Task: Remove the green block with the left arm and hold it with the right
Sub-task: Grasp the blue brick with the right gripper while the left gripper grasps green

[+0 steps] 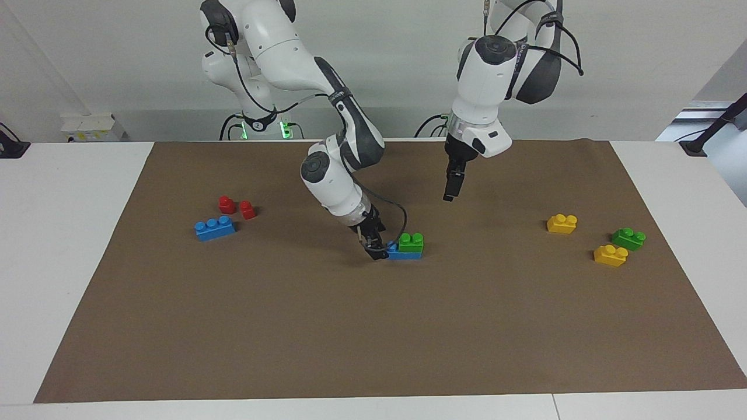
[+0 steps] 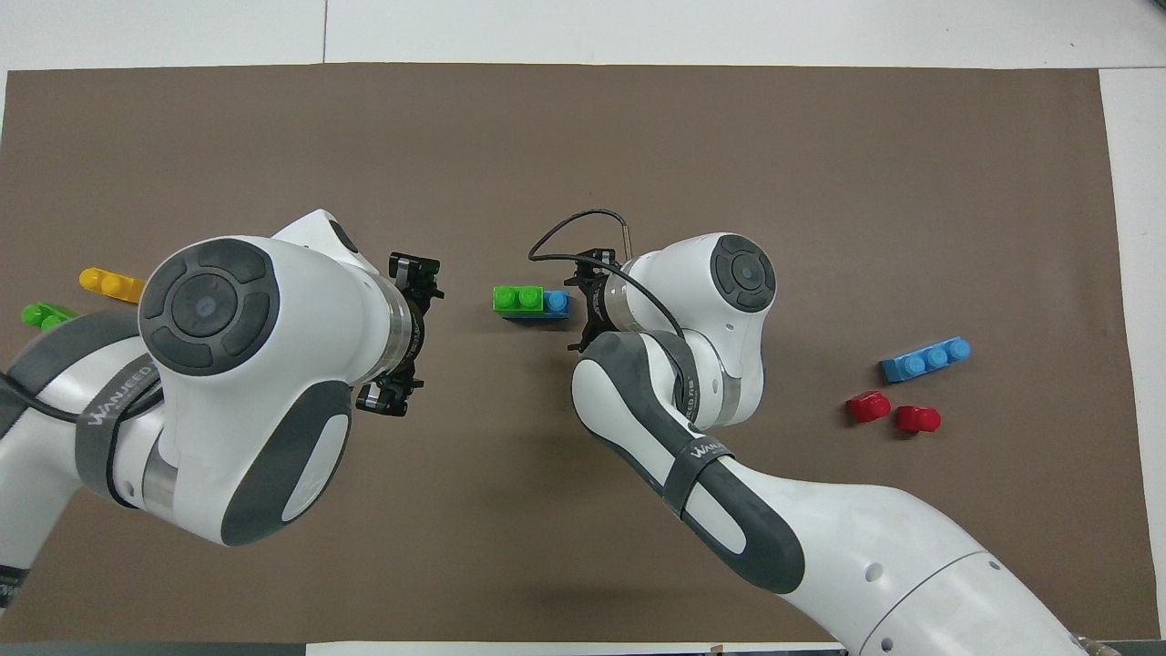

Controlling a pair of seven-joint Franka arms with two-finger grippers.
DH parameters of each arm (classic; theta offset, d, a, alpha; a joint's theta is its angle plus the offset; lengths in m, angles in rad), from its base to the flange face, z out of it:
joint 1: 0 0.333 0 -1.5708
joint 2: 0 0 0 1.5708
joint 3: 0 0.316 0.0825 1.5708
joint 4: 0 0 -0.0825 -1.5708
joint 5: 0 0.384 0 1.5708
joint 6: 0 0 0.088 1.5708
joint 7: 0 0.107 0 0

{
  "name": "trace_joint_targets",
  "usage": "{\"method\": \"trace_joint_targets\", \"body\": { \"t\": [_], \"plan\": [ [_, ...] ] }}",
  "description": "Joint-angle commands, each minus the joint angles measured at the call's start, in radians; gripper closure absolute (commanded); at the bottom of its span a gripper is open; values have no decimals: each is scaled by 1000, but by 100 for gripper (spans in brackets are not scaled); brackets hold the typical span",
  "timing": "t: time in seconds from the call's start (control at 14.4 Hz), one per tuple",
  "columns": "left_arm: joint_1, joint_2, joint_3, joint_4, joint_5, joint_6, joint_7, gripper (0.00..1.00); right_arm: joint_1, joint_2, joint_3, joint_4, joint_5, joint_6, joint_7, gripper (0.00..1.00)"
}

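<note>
A green block (image 1: 411, 241) with two studs sits on one end of a blue brick (image 1: 394, 251) in the middle of the brown mat; both also show in the overhead view, the green block (image 2: 517, 298) and the blue brick (image 2: 557, 302). My right gripper (image 1: 378, 251) is down at the mat, open at the bare end of the blue brick, toward the right arm's end. My left gripper (image 1: 448, 193) hangs in the air over bare mat, nearer to the robots than the stack, apart from it. A second green block (image 1: 628, 238) lies toward the left arm's end.
Two yellow bricks (image 1: 562, 223) (image 1: 610, 255) lie beside the second green block. A blue three-stud brick (image 1: 215, 227) and two small red pieces (image 1: 226, 204) (image 1: 247, 209) lie toward the right arm's end.
</note>
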Motion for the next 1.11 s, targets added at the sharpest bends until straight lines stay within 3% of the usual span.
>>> {"method": "trace_joint_targets", "body": {
  "t": [0.0,0.56,0.83,1.04],
  "plan": [
    [-43,18,12,-24,-21,55,-157,0,6,-11,-2,-25,26,35,-7,9],
    [-96,181,13,-21,-21,272,-359,0,10,5,-2,-23,48,77,-4,11],
    [-94,240,13,3,-25,302,-377,0,21,15,-2,-13,46,79,-7,12],
    [-80,311,15,80,-25,292,-377,0,23,22,-3,-11,48,79,-13,12]
  ]
}}
